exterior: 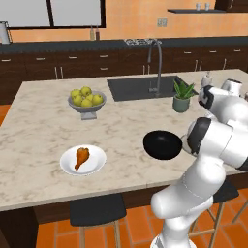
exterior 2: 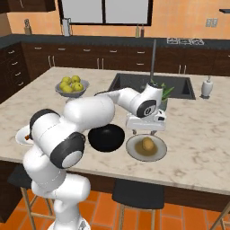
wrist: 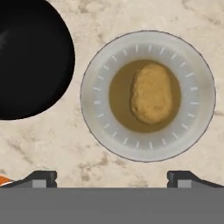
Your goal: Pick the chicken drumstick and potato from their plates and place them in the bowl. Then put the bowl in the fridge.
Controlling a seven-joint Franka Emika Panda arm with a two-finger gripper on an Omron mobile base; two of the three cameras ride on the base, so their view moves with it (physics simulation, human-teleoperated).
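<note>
The tan potato (wrist: pixel 151 93) (exterior 2: pixel 147 143) lies in the brownish centre of the grey-beige plate (wrist: pixel 197 87) (exterior 2: pixel 134 152). My gripper (exterior 2: pixel 144 130) (wrist: pixel 111 178) hovers open above this plate, fingers wide apart and holding nothing. Just left of the plate stands the glossy black bowl (exterior 2: pixel 106 137) (exterior: pixel 162 144) (wrist: pixel 26 57), and I see nothing in it. Further left on the island, the orange-brown drumstick (exterior: pixel 82 157) rests on the white plate (exterior: pixel 98 163). The fridge is out of view.
A grey footed bowl of yellow-green fruits (exterior: pixel 87 99) stands at the island's back left. The sink (exterior: pixel 145 87) with its tall faucet (exterior: pixel 157 63) lies behind the bowl, a potted plant (exterior: pixel 182 97) beside it. Stools (exterior: pixel 97 210) stand under the front edge.
</note>
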